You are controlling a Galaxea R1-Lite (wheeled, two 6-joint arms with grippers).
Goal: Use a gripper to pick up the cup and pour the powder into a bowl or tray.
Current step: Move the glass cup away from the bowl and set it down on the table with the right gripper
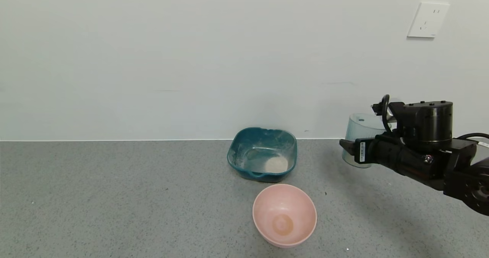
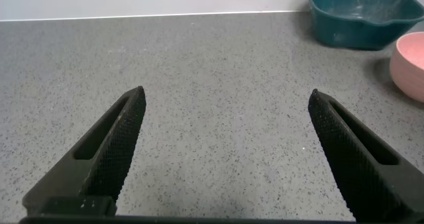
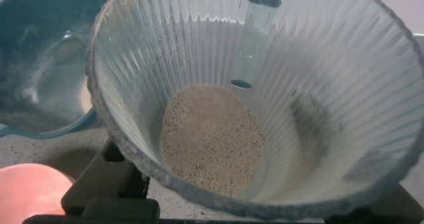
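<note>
Pink bowl (image 1: pixel 284 215) nearest | right gripper (image 1: pixel 353 148) jaws clamp cup (image 1: pixel 361 130) upright | left gripper (image 2: pixel 225 128) jaws wide

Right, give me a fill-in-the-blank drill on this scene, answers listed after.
1. The right gripper is shut on the ____.
2. The powder inside the cup lies at its ____.
3. The bowl nearest the robot, in front of the teal dish, is coloured ____.
4. The left gripper is open and holds ____.

Missing words: cup; bottom; pink; nothing
</note>
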